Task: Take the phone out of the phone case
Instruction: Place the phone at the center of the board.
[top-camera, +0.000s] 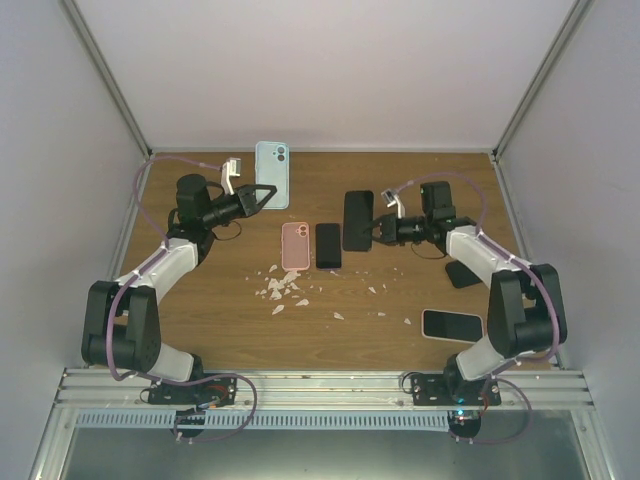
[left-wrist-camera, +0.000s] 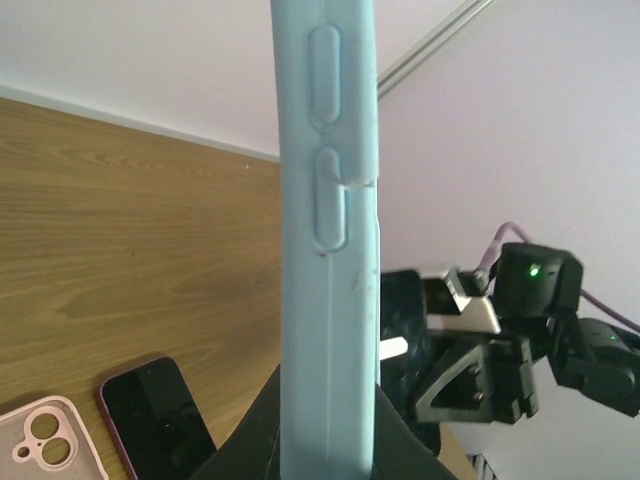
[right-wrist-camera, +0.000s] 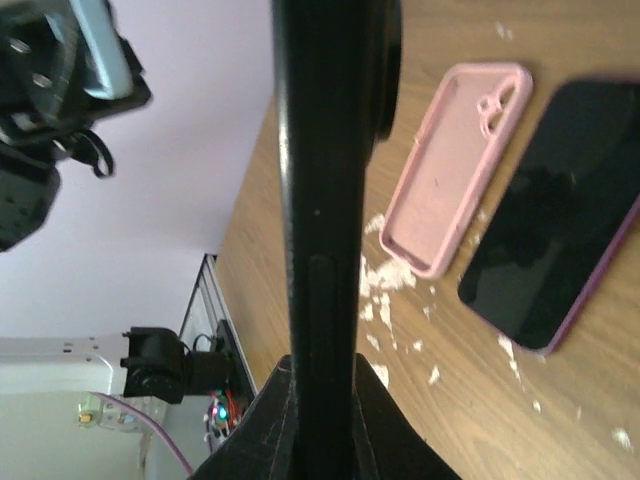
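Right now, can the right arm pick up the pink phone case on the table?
Probably not yet. The right gripper is shut on a black phone, so it is busy. The pink phone case lies nearby, past a flat dark phone, so it could likely reach once it lets go.

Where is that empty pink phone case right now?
In the top view the empty pink phone case lies flat near the middle of the wooden table, immediately left of a dark phone, white scraps just nearer the robot.
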